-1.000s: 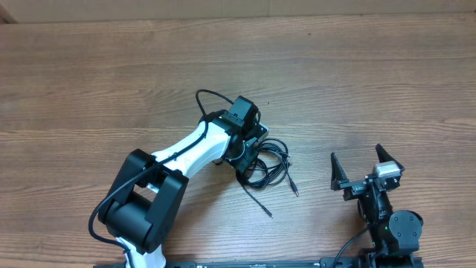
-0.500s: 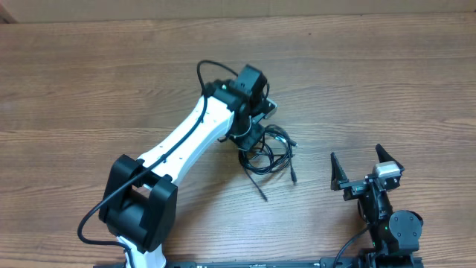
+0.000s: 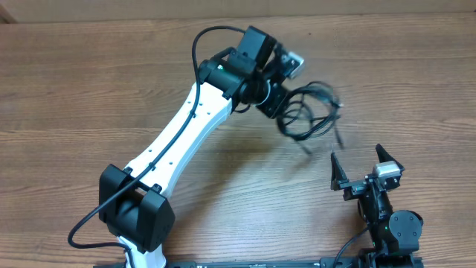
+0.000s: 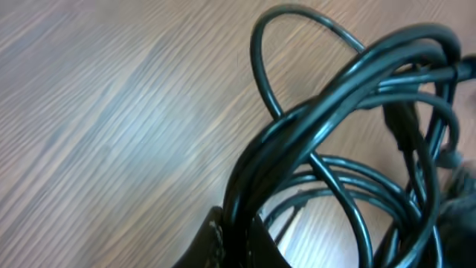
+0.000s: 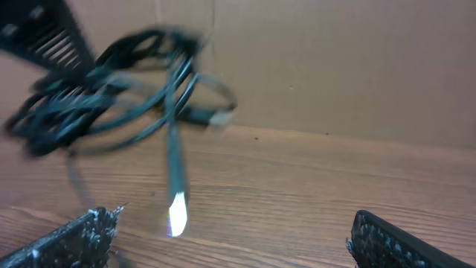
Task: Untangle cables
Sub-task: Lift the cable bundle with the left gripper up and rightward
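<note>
Overhead, upper ctr: left end effector [image 3: 278,106] pinches cables [image 3: 301,123] aloft — one tangle, none freed; right end effector [image 3: 362,170] wide.

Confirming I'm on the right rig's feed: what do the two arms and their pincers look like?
The left arm has a long white link between black joints, with a thick black cable running along it. The right arm is compact and black, with a silver camera block. The right pincer has two black pointed fingers, rough-edged.
</note>
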